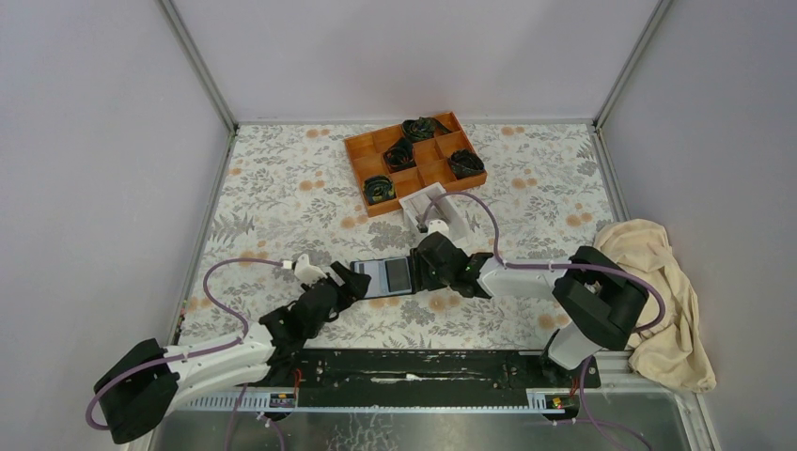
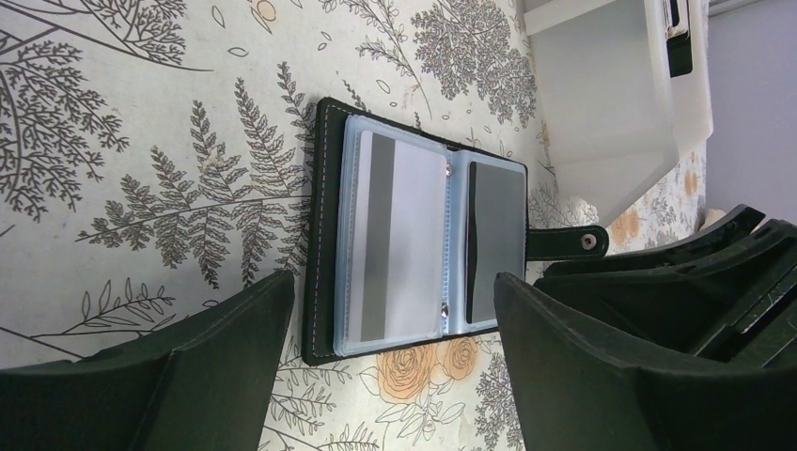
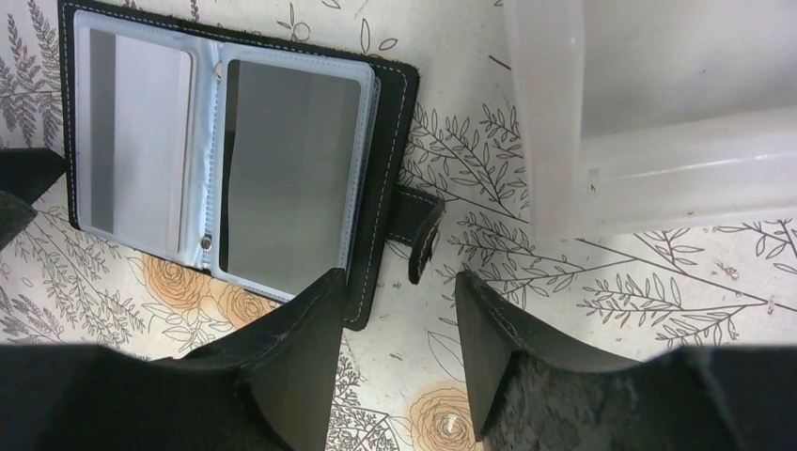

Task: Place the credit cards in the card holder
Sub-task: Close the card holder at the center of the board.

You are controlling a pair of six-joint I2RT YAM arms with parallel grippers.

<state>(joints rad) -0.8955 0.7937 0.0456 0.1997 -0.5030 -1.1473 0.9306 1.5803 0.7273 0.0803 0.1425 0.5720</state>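
Though set just beside the card holder [image 1: 388,277] at its 9 o'clock, grips nothing with the left gripper [image 1: 350,280]: fingers [image 2: 216,376] spread wide, with bare desk [image 1: 282,188] and the open holder showing between them in the wrist view. Same at the holder's 3 o'clock with the right gripper [image 1: 423,265]: fingers [image 3: 301,366] parted, pinching nothing, one tip over the holder's corner, the end of the clasp strap [image 3: 418,230] by the gap; cannot tell whether touching.

Lies open and flat near the desk's centre, black cover down, bluish clear sleeves up. Holds one of the credit cards [image 2: 399,244] in the sleeve farther from the strap, pale grey with a dark stripe along one long edge. Shows a darker grey panel [image 2: 495,244] in the sleeve next to the strap; cannot tell whether card or bare pocket.

At 1 o'clock of the holder, near but apart, a white open-top box [image 1: 444,214]. Beyond it at 12 o'clock, an orange compartment tray [image 1: 362,150] with dark bundles [image 1: 425,127] in four compartments. At 3 o'clock by the desk's edge, a crumpled cream cloth [image 1: 658,301].
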